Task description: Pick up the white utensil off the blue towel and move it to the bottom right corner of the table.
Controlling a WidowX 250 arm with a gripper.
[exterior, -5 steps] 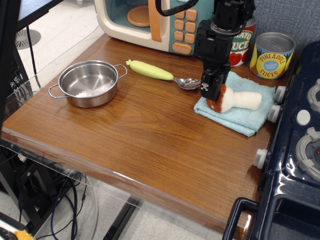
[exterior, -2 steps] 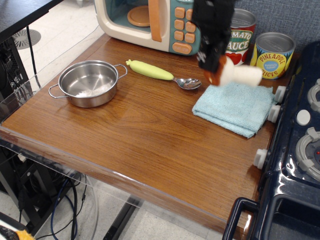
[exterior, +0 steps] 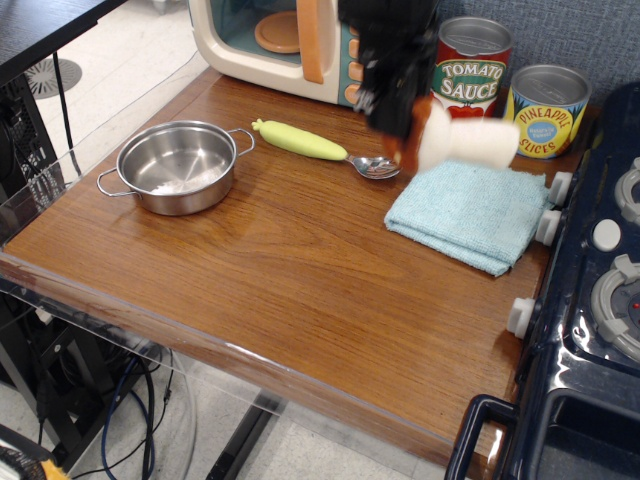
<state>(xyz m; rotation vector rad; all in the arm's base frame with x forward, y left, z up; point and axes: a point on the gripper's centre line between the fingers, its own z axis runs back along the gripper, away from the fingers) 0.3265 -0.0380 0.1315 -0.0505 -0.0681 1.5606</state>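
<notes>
The white utensil is a plush mushroom [exterior: 470, 143] with a cream stem and reddish-brown cap. It hangs in the air above the far left part of the blue towel [exterior: 468, 212], stem pointing right. My gripper [exterior: 405, 125] is blurred by motion and is shut on the mushroom's cap end. The towel lies flat on the brown wooden table [exterior: 280, 290], with nothing on it.
A steel pot [exterior: 178, 165] sits at the left. A yellow-green handled spoon [exterior: 320, 147] lies left of the towel. A toy microwave [exterior: 290, 40], a tomato sauce can [exterior: 472, 72] and a pineapple can [exterior: 545, 108] stand at the back. A navy toy stove [exterior: 590, 300] borders the right.
The gripper closed on the mushroom's cap, lifted it off the towel, and has moved it up and slightly left. The towel now lies bare.
</notes>
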